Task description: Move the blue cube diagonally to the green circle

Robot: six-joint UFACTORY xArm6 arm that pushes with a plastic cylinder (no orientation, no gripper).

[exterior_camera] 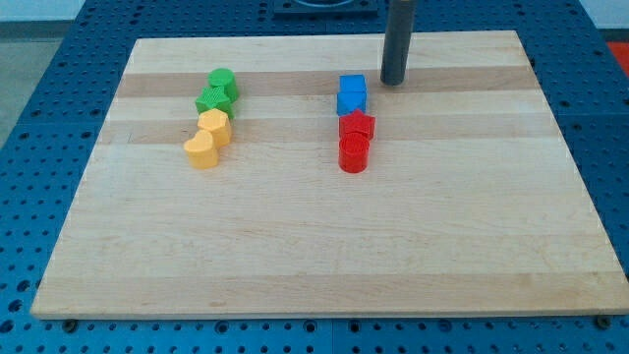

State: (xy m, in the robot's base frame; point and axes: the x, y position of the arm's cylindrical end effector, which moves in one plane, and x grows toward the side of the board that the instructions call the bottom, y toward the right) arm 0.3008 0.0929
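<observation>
Blue cube [352, 94] sits upper-middle of the counter [324, 246], touching another blue block below it; red block & red cylinder [353, 153] under that. No pincer here, just a rod: my tip [394, 83] rests just right of the cube & slightly above, not touching. Green circle [223, 81] lies well left, w/ another green block [212, 100] & two yellow blocks [207, 140] beneath.

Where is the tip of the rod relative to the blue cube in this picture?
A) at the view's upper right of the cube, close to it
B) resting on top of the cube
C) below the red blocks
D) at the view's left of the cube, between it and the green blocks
A: my tip stands on the board just up and to the view's right of the blue cube, near its top right corner.
</observation>
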